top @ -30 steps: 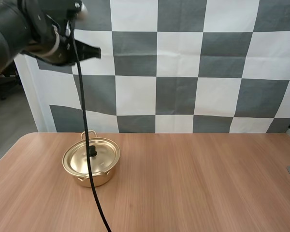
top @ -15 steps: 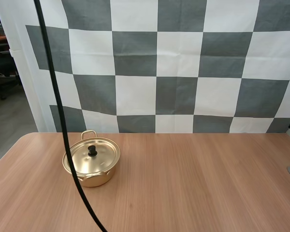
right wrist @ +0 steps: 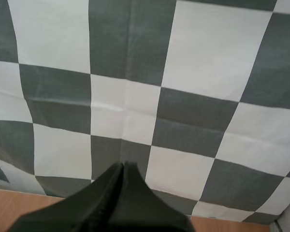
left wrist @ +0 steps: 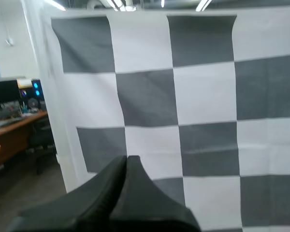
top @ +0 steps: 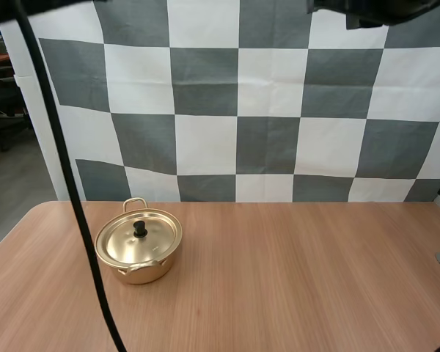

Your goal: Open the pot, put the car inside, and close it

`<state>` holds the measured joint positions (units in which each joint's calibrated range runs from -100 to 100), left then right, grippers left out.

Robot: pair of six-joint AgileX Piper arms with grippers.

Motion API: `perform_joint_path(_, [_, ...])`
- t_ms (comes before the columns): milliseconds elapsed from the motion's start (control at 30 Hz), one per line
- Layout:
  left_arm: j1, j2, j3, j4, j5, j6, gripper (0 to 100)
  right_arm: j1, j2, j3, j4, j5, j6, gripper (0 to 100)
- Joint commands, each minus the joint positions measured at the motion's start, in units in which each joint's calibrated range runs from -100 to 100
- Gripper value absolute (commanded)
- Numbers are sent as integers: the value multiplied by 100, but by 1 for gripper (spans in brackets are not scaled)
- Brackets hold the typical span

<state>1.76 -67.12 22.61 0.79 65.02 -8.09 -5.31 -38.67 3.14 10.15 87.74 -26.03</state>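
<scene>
Left gripper [left wrist: 126, 160]: both black fingers pressed together into one dark wedge, nothing between them. Right gripper [right wrist: 123, 166]: fingers likewise pressed together, holding nothing, with a strip of the light brown wooden table [right wrist: 9, 205] beyond them. In the high view, a dark mass at the 1 o'clock edge is probably part of the right arm. The small round gold metal pot [top: 143, 273] stands upright on the table, at 8 o'clock from its centre. Its gold lid [top: 128, 242] sits on the rim, black knob [top: 140, 229] central. One loop handle [top: 134, 202] points to 12 o'clock.
</scene>
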Motion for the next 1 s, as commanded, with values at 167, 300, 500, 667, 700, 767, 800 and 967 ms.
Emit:
perform_joint_path(167, [-177, -1464, 3536, 3, -3464, -200, 0, 206, -83, 1179, -1016, -515, 305, 0])
perform_joint_path(300, [-182, -2282, 5162, 3, -4537, -200, 0, 712, -325, 1866, -2102, -1226, 1535, 0])
perform_joint_path(500, [-182, -3176, 6889, 17, -5652, -200, 0, 1324, -825, 3045, -3794, -1782, 3644, 0])
perform_joint_path(667, [-182, -3288, 7581, -18, -5793, -225, 0, 1275, -953, 4055, -4130, -2323, 3794, 0])
perform_joint_path(700, [-182, -3288, 7697, -18, -5793, -225, 0, 1252, -1073, 4269, -4163, -2707, 3794, 0])
perform_joint_path(767, [-182, -3288, 7739, -18, -5793, -225, 0, 1205, -1349, 4794, -4230, -3606, 3794, 0])
perform_joint_path(800, [-182, -3288, 7739, -21, -5495, -225, 0, 1185, -1463, 4986, -4242, -3968, 3794, 0])
perform_joint_path(967, [-182, -3288, 7739, -79, -4665, -225, 0, 1035, -2186, 5952, -4242, -5887, 3794, 0])
